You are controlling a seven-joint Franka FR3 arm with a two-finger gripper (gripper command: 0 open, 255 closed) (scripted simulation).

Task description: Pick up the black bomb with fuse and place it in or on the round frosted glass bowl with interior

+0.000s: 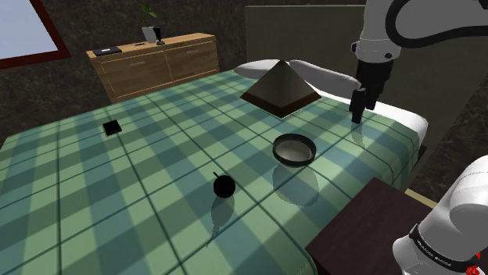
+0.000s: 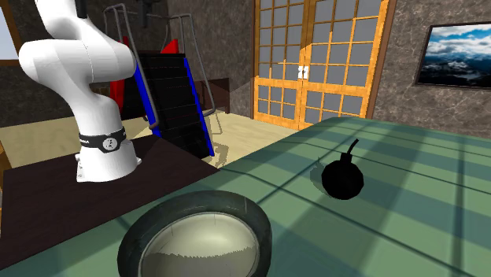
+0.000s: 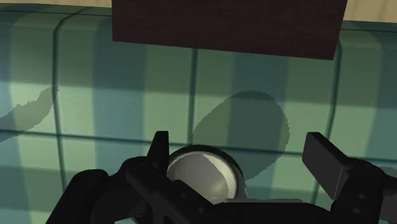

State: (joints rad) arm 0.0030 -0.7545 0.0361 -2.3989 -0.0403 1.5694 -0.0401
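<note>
From the shoulder view we see the gripper (image 1: 358, 116) hanging over the checked bed (image 1: 117, 183), well apart from the bomb (image 1: 224, 186), which sits on the bed near the bowl (image 1: 294, 149); in the second exterior view the bomb (image 2: 341, 178) stands beyond the bowl (image 2: 197, 240); in the wrist view the fingers (image 3: 327, 162) stand apart, gripping nothing, the bowl (image 3: 200, 175) below them.

No text, number or brand name can be read. A dark band (image 2: 105, 142) round the lower joint of the white arm (image 2: 75, 55) carries a small round white emblem with tiny white lettering beside it, too small to make out. The shoulder view shows the same band with a line of white lettering, also illegible. A small red mark (image 1: 473, 269) sits at the arm's foot; its shape is unclear.
</note>
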